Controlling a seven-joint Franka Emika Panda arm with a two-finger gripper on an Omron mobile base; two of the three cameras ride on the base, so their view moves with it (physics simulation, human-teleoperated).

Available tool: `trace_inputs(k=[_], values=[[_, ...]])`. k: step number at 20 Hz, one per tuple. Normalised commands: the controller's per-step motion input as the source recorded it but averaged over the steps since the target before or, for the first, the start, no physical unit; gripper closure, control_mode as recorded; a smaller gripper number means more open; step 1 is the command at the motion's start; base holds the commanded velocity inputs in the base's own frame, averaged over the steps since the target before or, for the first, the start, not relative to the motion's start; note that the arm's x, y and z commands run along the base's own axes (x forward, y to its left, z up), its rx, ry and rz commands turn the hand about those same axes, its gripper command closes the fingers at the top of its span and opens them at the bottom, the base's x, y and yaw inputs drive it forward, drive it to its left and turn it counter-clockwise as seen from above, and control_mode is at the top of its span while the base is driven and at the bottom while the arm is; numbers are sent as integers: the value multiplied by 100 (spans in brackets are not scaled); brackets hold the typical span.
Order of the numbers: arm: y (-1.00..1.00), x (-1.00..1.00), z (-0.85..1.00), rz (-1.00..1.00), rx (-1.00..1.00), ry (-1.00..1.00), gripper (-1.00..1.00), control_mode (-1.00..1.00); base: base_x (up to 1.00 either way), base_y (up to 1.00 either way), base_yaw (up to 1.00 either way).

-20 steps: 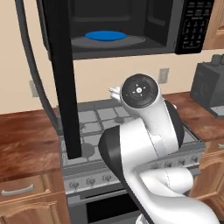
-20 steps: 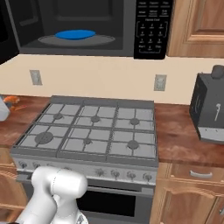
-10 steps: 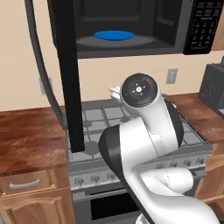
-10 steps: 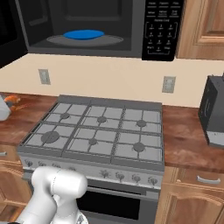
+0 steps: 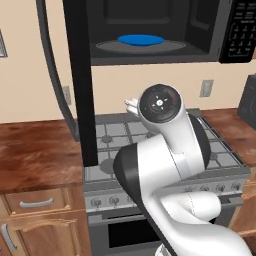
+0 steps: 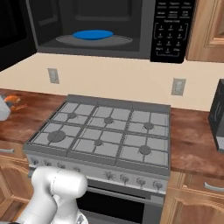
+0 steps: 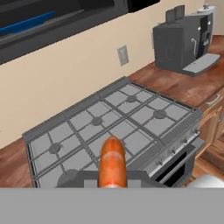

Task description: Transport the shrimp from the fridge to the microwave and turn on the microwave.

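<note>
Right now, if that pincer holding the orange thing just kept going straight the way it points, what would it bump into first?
Probably the stove: the pincer, shut on the shrimp, aims down over its grey grates, well below the microwave. Depth is hard to judge.

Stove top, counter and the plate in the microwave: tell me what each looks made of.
Stove top: matte grey metal, judging by its flat grey grates and knobs. Counter: polished reddish-brown wood or a wood-look surface, going by its mottled grain. Plate: smooth plain blue, perhaps ceramic or plastic; the look leaves that open. Microwave: glossy black casing.
</note>
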Motion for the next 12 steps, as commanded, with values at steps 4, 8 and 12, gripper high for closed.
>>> trace_inputs(k=[4, 8, 12], values=[[0, 0, 0, 0, 0, 0, 100, 100, -1, 13, 0], [0, 0, 0, 0, 0, 0, 100, 100, 2, 21, 0], [0, 0, 0, 0, 0, 0, 100, 100, 21, 21, 0]])
